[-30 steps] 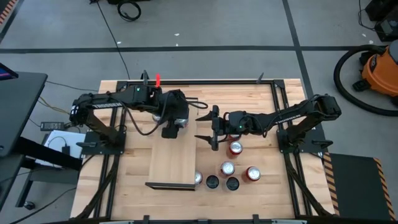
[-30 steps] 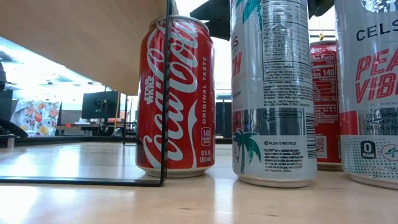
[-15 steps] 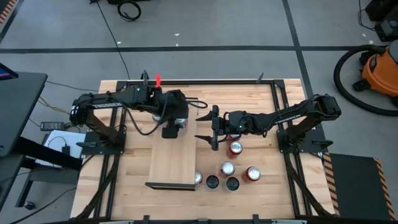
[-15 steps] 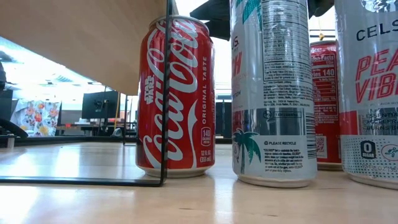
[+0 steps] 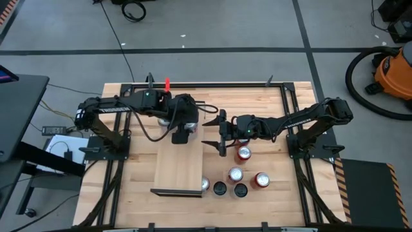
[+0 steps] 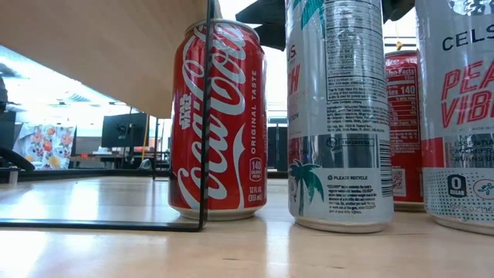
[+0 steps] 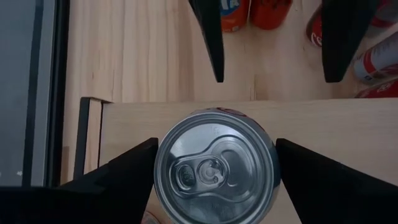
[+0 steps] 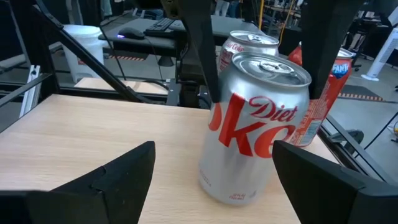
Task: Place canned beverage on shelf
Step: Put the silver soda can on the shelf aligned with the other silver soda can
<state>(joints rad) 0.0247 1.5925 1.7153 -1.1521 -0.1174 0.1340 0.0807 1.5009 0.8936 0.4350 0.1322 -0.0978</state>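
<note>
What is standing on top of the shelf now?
A Diet Coke can and two other cans stand upright on the shelf, at its far end, the Diet Coke between the left gripper's fingers. The gripper covers it from above.

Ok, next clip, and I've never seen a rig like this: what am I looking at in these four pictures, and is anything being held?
Two dark robot arms with two-finger grippers work at a wooden table. One picture looks straight down on everything, one is taken at tabletop height among the cans, and each wrist carries its own camera. The pale board is the shelf. A Diet Coke can stands on one end of it with the left gripper around it; whether it grips the can is unclear. The right gripper hangs open and empty beside the shelf. Several more cans stand on the table on the right arm's side.
</note>
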